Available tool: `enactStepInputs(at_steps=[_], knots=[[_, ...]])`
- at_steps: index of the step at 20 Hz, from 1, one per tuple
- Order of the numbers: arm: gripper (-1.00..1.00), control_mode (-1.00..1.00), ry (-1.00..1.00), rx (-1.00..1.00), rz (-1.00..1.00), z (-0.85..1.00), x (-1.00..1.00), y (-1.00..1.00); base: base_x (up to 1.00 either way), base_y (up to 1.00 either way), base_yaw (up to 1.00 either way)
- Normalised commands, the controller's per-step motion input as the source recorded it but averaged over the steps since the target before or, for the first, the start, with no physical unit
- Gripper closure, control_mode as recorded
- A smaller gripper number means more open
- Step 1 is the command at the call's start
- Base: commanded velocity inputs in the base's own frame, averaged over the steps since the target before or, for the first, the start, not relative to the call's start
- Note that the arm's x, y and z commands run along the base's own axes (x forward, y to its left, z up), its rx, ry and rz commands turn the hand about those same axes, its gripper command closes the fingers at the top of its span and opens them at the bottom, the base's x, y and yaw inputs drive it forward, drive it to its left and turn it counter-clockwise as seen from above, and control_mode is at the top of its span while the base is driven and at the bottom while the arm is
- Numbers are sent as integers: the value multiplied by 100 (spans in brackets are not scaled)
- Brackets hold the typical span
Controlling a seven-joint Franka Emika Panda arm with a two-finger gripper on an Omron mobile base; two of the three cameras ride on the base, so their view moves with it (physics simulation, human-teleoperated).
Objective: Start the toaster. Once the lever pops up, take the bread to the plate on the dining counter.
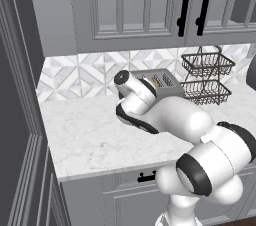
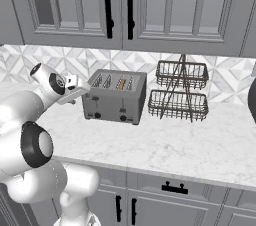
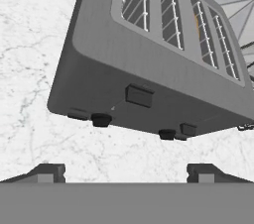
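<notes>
Grey wall cupboards with black handles across the top, at twelve o'clock over everything. Below them a patterned tile wall, then a white marble bench running wide, with grey drawers under its front edge.

Toaster standing on the bench against the tile wall, four slots up, dark knobs low on its front. In the hand view toaster tilted across the upper half, one lever mid-front and a second lever lower, toward four o'clock of the first; knobs near the bottom edge of the front.

Two-tier wire basket rack just beside the toaster, at three o'clock of it in the right base view.

Tool spread wide, nothing between its tips, held short of the toaster front at six o'clock in the hand view; apart from the toaster, marble visible between.

Bread as a thin tan sliver down in one of the slots, third from the left in the right base view; also seen as bread, an orange edge inside a slot.
</notes>
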Motion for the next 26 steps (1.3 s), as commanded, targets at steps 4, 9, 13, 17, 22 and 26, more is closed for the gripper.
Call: enactStepInputs(at_steps=[4,9,13,17,22,26], knots=[[-100,-100,0,0,0,0,0,0,0,0,0],[-100,-100,0,0,0,0,0,0,0,0,0],[-100,-100,0,0,0,0,0,0,0,0,0],[-100,-100,0,0,0,0,0,0,0,0,0],[-100,-100,0,0,0,0,0,0,0,0,0],[-100,-100,0,0,0,0,0,0,0,0,0]])
